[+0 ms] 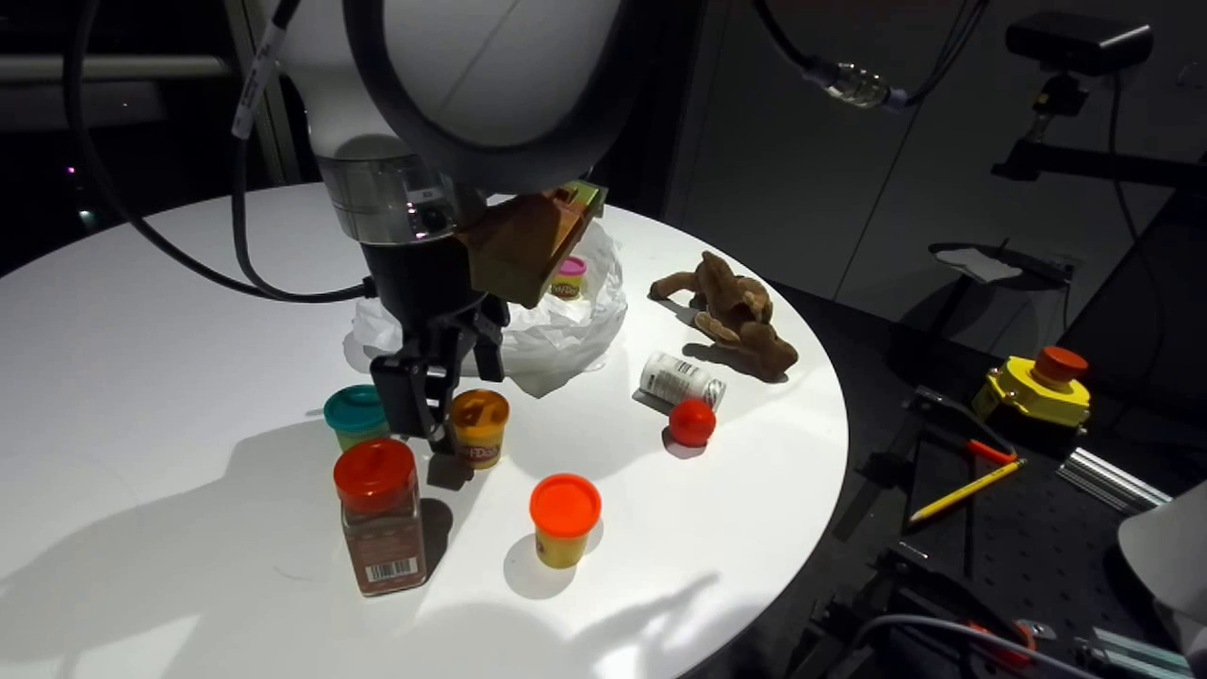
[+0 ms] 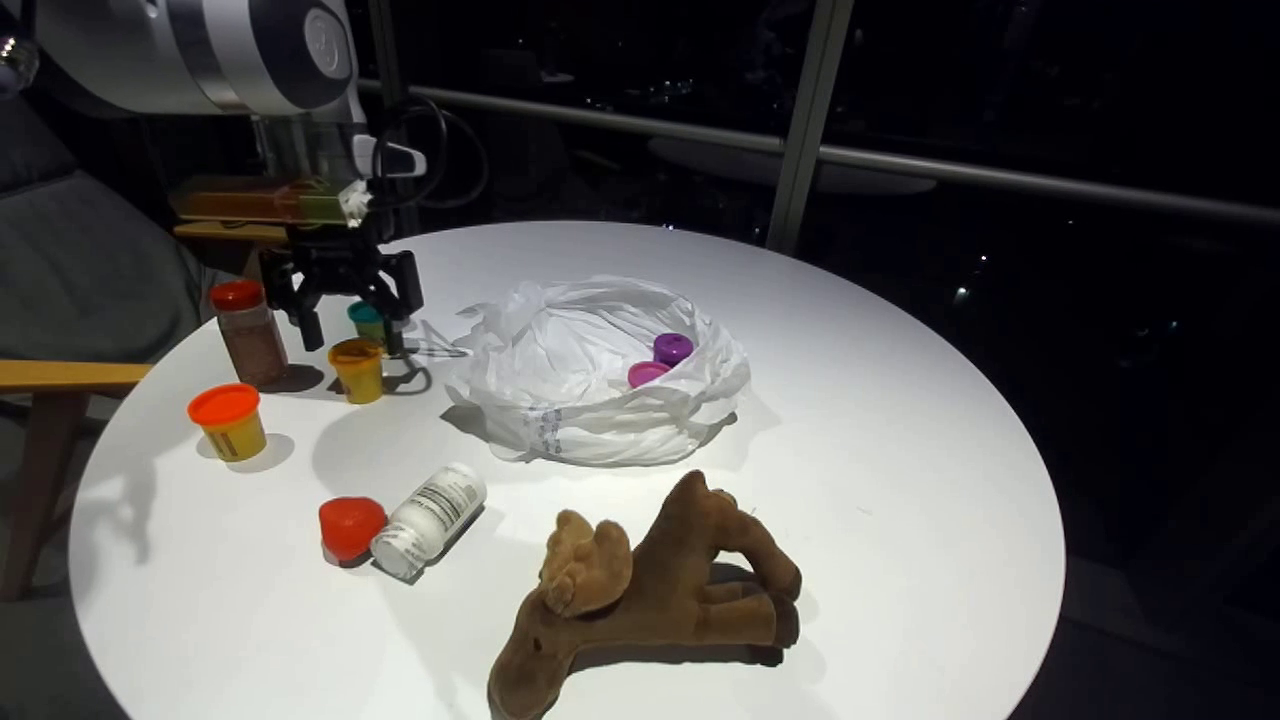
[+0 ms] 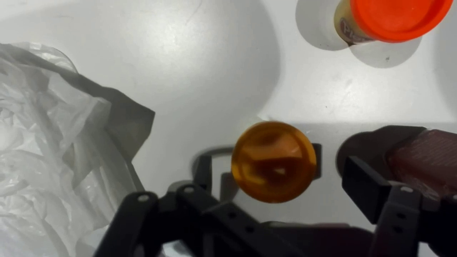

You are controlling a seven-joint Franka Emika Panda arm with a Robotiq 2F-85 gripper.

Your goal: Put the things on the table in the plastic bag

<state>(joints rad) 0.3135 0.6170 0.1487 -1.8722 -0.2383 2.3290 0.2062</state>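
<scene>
The tool (image 3: 284,180) stands wide with the amber-lidded jar (image 3: 274,162) between its jaws, in from the edge of the desk (image 2: 920,480).

Plastic bag (image 2: 590,425): whitish, open; I see a purple lid (image 2: 672,348) and a pink lid (image 2: 648,374) inside
Teal-lidded jar (image 1: 355,413), amber-lidded jar (image 3: 274,162), orange-lidded jar (image 1: 564,519): upright
Tall red-lidded jar (image 1: 381,523): upright, brown inside
Brown toy (image 2: 670,590): on its side

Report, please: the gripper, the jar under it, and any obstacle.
Gripper open, holding nothing. Amber-lidded jar upright beneath it, outside the plastic bag. Tall red-lidded jar close beside, might obstruct.
</scene>
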